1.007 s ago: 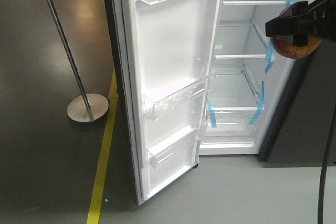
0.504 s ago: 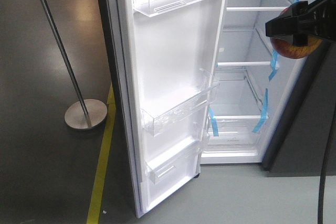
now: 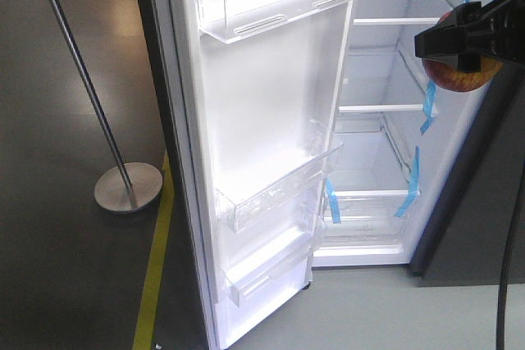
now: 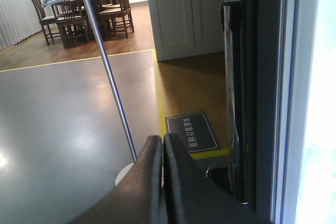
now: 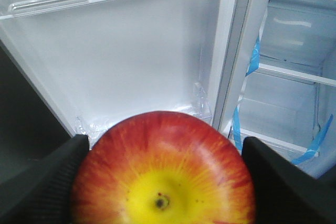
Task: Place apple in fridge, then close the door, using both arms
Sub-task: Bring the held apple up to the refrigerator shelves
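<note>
The right gripper (image 3: 461, 43) is held high at the right edge of the front view, its black fingers (image 5: 47, 182) clamped on either side of the apple (image 5: 163, 166). The left gripper (image 4: 161, 148) points forward and slightly downward, both tips pressed flat together with nothing between them.

This looks like a mock-up home set up inside a test hall. A tall fridge (image 3: 369, 145) stands open on a smooth grey floor (image 3: 66, 79) marked with yellow tape lines (image 3: 152, 276) and a dark floor label (image 4: 191, 132). On the left stands a metal pole on a round base (image 3: 127, 188). Far off are a wooden dining table with chairs (image 4: 89, 9), white cabinets (image 4: 184, 14) and pale curtains (image 4: 13, 9).
</note>
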{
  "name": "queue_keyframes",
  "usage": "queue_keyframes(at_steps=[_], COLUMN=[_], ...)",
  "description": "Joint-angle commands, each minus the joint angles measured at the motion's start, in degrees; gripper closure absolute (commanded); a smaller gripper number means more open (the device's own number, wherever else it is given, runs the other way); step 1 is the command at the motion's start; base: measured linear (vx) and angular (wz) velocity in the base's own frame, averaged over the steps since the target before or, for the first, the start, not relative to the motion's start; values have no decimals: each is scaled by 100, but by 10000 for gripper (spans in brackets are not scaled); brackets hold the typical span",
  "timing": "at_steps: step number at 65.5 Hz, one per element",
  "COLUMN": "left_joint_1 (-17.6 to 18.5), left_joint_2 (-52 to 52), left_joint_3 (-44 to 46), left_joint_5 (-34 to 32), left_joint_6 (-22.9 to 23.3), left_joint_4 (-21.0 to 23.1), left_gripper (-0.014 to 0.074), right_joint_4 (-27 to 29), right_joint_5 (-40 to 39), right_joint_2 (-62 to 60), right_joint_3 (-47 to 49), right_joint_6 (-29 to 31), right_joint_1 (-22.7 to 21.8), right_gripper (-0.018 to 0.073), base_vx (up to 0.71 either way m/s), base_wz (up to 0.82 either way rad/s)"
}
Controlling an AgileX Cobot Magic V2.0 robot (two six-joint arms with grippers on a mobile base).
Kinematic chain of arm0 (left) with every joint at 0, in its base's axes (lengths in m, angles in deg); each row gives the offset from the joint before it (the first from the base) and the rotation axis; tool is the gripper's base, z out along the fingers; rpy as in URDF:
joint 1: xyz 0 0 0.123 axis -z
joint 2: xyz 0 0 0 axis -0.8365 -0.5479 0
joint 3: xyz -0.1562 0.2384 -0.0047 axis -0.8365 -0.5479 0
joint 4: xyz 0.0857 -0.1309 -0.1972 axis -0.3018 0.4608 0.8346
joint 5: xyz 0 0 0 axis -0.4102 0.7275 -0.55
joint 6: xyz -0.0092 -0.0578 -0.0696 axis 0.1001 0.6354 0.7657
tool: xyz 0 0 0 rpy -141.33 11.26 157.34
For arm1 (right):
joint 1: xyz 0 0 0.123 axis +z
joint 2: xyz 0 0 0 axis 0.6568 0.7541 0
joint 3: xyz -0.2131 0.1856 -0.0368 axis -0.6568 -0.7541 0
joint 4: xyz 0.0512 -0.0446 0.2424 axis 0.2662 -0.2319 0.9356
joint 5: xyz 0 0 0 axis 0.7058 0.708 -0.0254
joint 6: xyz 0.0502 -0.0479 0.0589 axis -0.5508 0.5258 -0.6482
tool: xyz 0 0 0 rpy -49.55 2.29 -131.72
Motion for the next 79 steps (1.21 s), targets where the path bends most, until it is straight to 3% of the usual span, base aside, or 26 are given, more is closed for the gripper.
queue_keyframes(at_steps=[1,79], left_joint_1=[-7,-7], left_joint_2=[96,96], left_joint_3=[-77,-77], left_joint_5=[-415,-415], left_joint_6=[17,17], left_joint_4=[-15,-15], left_gripper=[604,604], right_joint_4=[147,147], right_joint_5=[-361,-361], right_joint_2=[-165,-165], right_joint_3=[167,167], right_joint_6=[13,13], right_joint_1=[4,4], right_gripper=[426,426], base_vx=[8,6], base_wz=[-1,0])
